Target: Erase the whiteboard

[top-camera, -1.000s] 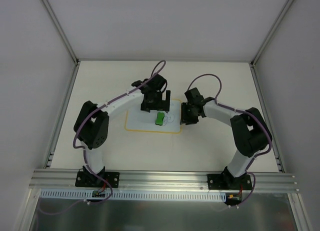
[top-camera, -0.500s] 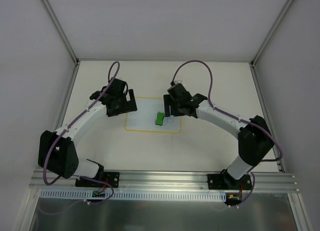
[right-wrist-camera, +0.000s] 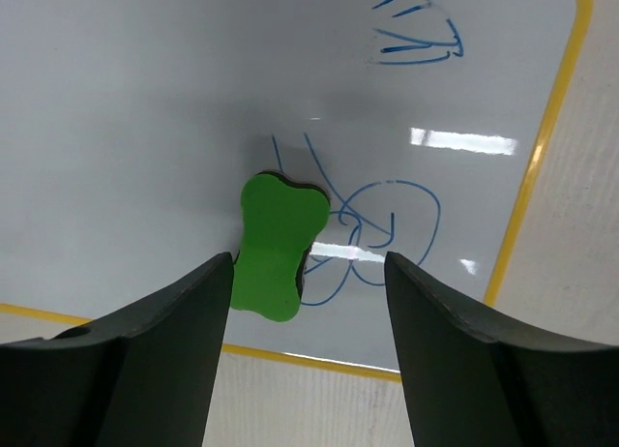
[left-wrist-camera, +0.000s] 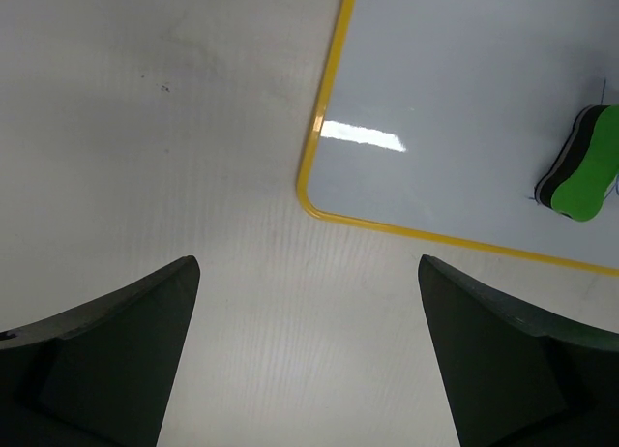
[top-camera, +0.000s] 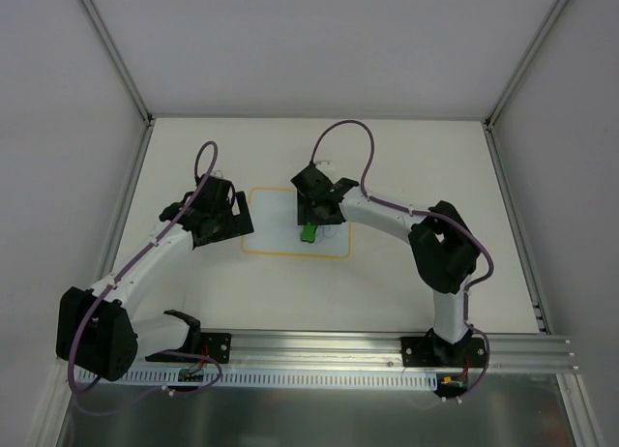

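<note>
Right gripper (right-wrist-camera: 309, 263) is hovering open, empty, over green bone-shaped eraser block (right-wrist-camera: 279, 249) on white yellow-rimmed rectangular whiteboard (right-wrist-camera: 145, 99); I'm suggesting centring on its waist before closing; left gripper (left-wrist-camera: 308, 263) is hanging wide open, empty.

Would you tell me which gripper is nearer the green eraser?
Right. The right gripper hangs directly over the green eraser on the whiteboard; the left gripper is over the table, beyond the board's left edge.
</note>
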Motion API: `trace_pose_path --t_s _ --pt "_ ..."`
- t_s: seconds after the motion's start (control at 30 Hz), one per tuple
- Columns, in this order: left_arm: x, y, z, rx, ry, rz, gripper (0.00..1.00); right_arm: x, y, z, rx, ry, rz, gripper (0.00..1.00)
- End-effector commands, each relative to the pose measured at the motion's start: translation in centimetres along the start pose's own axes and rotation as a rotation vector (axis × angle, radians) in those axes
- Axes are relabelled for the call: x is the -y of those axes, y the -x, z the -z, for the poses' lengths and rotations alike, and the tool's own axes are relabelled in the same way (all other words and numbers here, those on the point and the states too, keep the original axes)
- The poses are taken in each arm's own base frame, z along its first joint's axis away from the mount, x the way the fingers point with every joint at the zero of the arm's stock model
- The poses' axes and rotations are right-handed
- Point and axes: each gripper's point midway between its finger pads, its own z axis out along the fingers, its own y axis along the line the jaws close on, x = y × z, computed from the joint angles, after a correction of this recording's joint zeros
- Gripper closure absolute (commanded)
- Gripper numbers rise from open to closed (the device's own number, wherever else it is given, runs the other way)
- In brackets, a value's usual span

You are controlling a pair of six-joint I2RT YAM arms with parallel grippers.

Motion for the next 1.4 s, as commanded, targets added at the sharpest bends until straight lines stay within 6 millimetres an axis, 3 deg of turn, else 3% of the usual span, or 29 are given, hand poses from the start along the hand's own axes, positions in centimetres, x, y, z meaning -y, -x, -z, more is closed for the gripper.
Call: trace_pose_path --t_s 0.0,0.23,0.53,0.97,1.13,1.37 --pt "-0.3 1.0 -0.5 0.043 0.023 0.032 0.04 -2.2 1.7 0.6 0.053 0.015 -0.045 0.35" --pt "0.0 0.7 -1.8 0.013 0.030 0.033 0.07 -2.8 -0.2 -1.5 -0.007 0.006 -0.045 0.41" --pt "0.2 0.7 -2.0 0.008 0.022 0.029 0.09 -2.4 -1.2 -2.5 -0.034 -0.021 -0.046 0.45" --pt "1.1 0.7 -4.2 -0.036 0.021 0.020 0.17 -2.0 -1.6 -2.9 -0.044 -0.032 -0.020 0.65" --pt "2.0 1.7 -6.0 -0.048 0.020 0.005 0.33 -1.7 -1.9 -2.6 -0.056 -0.015 0.051 0.74" --pt "1.5 1.8 -9.0 -0.118 0.043 -0.003 0.57 -1.5 -2.7 -2.3 -0.082 0.014 0.116 0.80"
